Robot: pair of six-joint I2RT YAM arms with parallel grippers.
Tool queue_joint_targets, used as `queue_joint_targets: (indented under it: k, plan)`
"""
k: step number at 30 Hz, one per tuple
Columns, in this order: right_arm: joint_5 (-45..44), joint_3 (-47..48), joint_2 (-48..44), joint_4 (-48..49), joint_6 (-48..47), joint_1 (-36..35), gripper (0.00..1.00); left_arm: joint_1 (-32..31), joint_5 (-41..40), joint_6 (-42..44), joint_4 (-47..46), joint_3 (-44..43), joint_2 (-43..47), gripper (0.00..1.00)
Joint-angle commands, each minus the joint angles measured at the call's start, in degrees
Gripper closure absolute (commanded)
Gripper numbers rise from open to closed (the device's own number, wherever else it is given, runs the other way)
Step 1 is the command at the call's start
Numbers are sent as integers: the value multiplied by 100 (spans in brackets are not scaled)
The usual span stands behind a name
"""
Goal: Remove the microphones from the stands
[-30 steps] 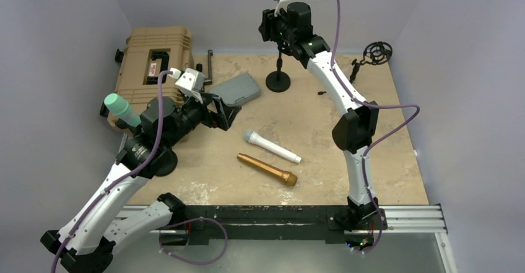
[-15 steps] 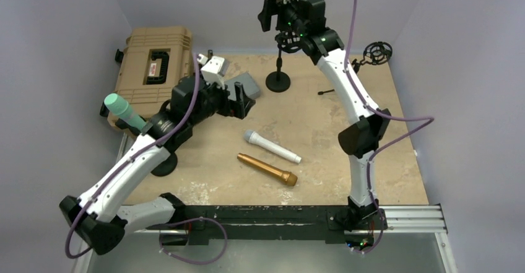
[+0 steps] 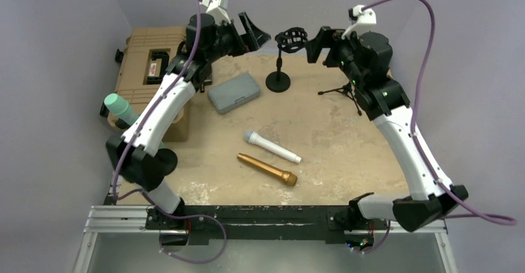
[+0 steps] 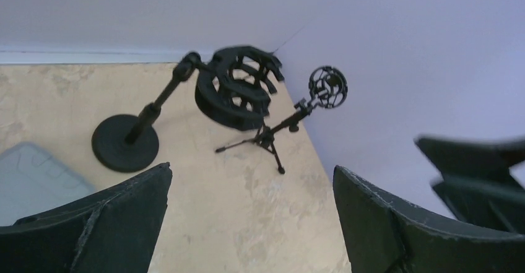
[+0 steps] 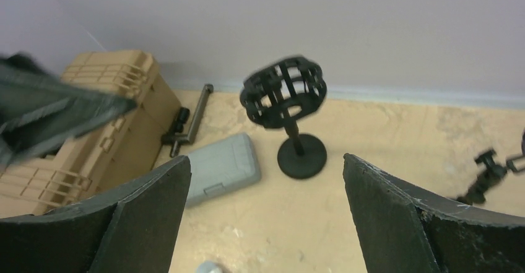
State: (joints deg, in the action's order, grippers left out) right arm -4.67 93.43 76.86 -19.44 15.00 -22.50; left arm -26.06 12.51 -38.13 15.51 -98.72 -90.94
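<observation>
Between the two pincers stands a round-based stand (image 3: 278,80), and the ring cage (image 3: 291,38) at its top is empty: both wrist views look straight through its bars. The left pincer (image 4: 251,173) hangs high with its fingers spread wide and nothing between them. The right pincer (image 5: 266,160) faces it from the other side of the cage, likewise released and empty. Neither touches the stand.

Well below both pincers, toward the arm bases, a white microphone (image 3: 272,147) and a gold microphone (image 3: 267,169) lie flat on the tabletop (image 3: 322,137), near each other and apart from any stand. Far behind the left pincer, beside the tan case (image 3: 145,62), a green-headed microphone (image 3: 119,107) sits tilted above a second round base (image 3: 164,161). It seems to be mounted there, though its holder is too small to make out. A tripod stand (image 4: 272,138) near the right pincer carries only a small empty cage, and a grey box (image 3: 233,91) lies below the left pincer.

If the microphone meant belonged in the middle cage, the removal looks done, with little left but drawing the arms away. If the green one is the target, nothing is started: no pincer is near it, and the left one would have to go back and down, close on its body and lift it free.
</observation>
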Motion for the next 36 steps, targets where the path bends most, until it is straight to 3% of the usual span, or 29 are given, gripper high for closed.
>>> queue_joint_targets:
  k: [1, 11, 22, 36]
  plan:
    - [-200, -881, -909, 165, 428, 44, 9, 310, 805, -906, -381, -1101, -1270, 0]
    - [-173, -2095, -2414, 34, 571, 38, 10, 601, 669, -1846, -891, -2893, -3338, 4]
    - [-272, -2332, -2995, -27, 319, 44, 10, 611, 956, -2845, -1653, -3631, -4444, 5]
    - [-96, -2362, -3040, 41, 380, 43, 11, 587, 1291, -2852, -1656, -3672, -4813, 5]
